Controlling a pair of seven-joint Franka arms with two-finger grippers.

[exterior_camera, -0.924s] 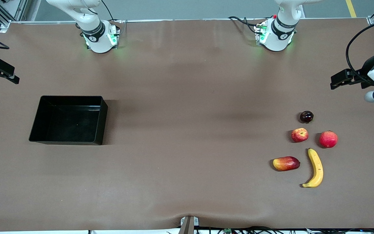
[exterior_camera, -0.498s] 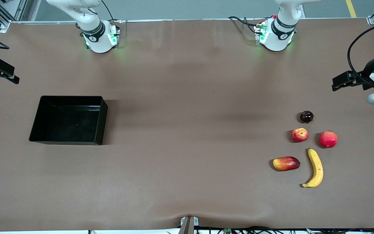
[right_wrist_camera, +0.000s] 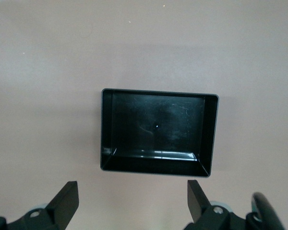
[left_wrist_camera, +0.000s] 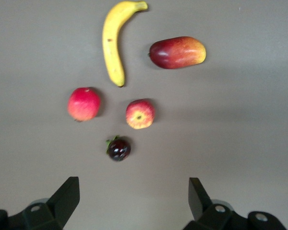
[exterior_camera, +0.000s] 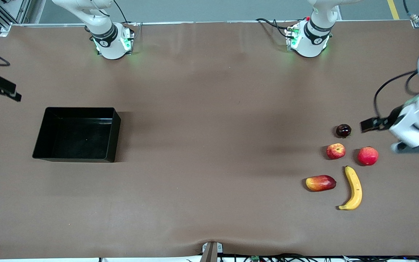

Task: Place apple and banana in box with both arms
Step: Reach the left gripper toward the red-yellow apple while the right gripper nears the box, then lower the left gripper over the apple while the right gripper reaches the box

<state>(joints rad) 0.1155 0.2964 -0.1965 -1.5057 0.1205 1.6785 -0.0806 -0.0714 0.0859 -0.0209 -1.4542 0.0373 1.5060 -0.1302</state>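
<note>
Both grippers hung open: the left gripper [left_wrist_camera: 132, 203] over the fruit cluster, the right gripper [right_wrist_camera: 132, 203] waiting over the table's edge near the empty box [exterior_camera: 112, 135]. We feared grabbing the plain red fruit [exterior_camera: 367, 155] beside the apple [exterior_camera: 335, 151], not yet the banana [exterior_camera: 353, 187].

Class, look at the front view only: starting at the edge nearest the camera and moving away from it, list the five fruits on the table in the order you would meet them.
banana → oval red-yellow fruit → plain red round fruit → apple → small dark fruit
</note>
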